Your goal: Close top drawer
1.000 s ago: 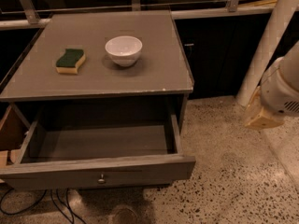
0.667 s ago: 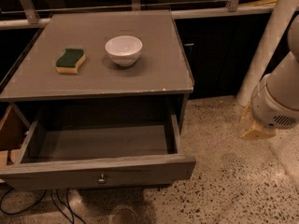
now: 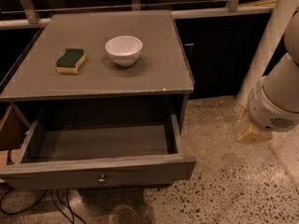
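The top drawer point(image 3: 93, 171) is a wide grey wooden drawer pulled far out of the grey cabinet point(image 3: 154, 73). Its long front panel faces me with a small round metal knob point(image 3: 101, 178) at the centre. The deep box shows nothing inside. My gripper point(image 3: 250, 130) hangs below the white wrist housing point(image 3: 273, 111) at the right. It is over the speckled floor, well to the right of the drawer's right front corner and not touching it.
A green-and-yellow sponge point(image 3: 70, 60) and a white bowl point(image 3: 124, 50) sit on the cabinet top. A white pole point(image 3: 266, 41) stands at the right behind my arm. Cables point(image 3: 56, 204) lie on the floor under the drawer. A brown wooden piece point(image 3: 9, 129) sits at the left.
My arm and gripper have moved left and a little down, closer to the cabinet's right side. The drawer, bowl and sponge have not moved.
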`<state>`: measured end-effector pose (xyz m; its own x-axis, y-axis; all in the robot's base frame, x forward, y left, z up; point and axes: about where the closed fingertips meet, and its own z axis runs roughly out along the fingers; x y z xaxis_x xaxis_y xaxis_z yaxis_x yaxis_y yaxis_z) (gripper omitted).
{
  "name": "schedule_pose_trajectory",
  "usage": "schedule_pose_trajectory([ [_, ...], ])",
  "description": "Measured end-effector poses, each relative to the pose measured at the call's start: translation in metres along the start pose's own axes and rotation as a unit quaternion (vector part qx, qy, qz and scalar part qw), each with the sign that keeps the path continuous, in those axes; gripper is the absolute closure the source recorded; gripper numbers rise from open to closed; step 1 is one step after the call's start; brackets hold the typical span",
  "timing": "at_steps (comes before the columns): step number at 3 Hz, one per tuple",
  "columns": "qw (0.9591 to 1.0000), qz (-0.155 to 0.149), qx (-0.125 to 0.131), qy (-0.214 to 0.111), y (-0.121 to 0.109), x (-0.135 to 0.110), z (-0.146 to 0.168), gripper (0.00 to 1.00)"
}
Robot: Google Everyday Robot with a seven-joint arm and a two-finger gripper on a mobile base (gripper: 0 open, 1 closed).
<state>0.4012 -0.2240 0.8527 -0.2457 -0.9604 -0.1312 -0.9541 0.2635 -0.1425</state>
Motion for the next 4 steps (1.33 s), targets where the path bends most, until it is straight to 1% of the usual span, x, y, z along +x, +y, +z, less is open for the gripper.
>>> schedule_pose_trajectory([
  [1, 0.9991, -0.026, -0.031, -0.013, 0.032, -0.043, 0.008, 1.0],
  [2, 0.9979, -0.043, -0.045, -0.018, 0.049, -0.067, 0.013, 1.0],
  [3, 0.9978, -0.044, -0.046, -0.018, 0.049, -0.068, 0.014, 1.0],
  [4, 0.9977, -0.042, -0.053, -0.004, 0.058, -0.066, 0.03, 1.0],
])
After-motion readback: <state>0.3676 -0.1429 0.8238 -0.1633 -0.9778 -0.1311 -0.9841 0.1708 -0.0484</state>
